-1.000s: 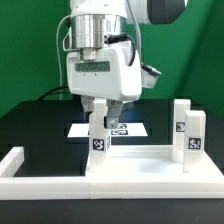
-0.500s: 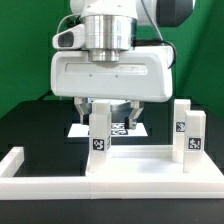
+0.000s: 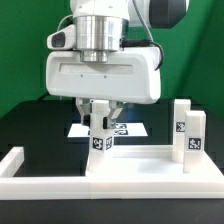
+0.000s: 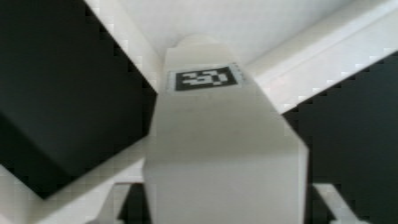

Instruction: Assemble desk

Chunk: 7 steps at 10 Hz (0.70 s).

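Note:
The desk panel (image 3: 150, 176), white with a raised rim, lies flat at the front of the table. A white leg post (image 3: 99, 138) with a tag stands upright at the panel's corner on the exterior view's left. My gripper (image 3: 99, 122) reaches down over this post, and its fingers (image 3: 88, 118) hug the post's upper part on both sides. In the wrist view the post (image 4: 214, 140) fills the middle, with a finger (image 4: 128, 202) close against each flank and the panel's rim (image 4: 329, 70) behind it. Two more leg posts (image 3: 181, 128) (image 3: 197, 136) stand at the panel's end on the exterior view's right.
A long low white border rail (image 3: 22, 166) runs along the front and turns back on the exterior view's left. The marker board (image 3: 137, 128) lies flat behind the panel. A green backdrop closes off the rear.
The fingers stood wide apart on either side of the leg post and have closed in against it. The hand has also turned about the post.

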### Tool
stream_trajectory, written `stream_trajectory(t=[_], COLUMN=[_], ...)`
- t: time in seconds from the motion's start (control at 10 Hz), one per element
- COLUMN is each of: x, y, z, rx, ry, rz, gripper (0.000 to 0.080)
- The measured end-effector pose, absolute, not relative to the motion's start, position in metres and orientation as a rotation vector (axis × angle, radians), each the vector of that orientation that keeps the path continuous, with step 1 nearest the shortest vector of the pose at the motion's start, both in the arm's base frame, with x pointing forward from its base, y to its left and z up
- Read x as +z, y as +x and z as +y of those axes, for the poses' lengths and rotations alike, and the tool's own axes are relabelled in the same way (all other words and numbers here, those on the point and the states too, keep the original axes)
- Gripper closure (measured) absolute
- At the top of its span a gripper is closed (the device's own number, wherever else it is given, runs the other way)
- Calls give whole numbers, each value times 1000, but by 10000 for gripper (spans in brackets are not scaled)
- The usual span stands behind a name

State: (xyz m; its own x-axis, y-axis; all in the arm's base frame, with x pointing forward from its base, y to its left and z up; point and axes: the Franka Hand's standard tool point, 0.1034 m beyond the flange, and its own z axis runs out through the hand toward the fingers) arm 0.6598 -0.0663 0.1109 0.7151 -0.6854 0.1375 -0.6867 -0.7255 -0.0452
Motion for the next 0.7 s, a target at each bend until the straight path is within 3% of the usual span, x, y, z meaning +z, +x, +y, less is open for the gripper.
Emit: stream_trajectory(t=[0.7], x=[108], y=[649], z=[-77], rx=[53], ry=[2105], rz=[-2461], gripper=[504])
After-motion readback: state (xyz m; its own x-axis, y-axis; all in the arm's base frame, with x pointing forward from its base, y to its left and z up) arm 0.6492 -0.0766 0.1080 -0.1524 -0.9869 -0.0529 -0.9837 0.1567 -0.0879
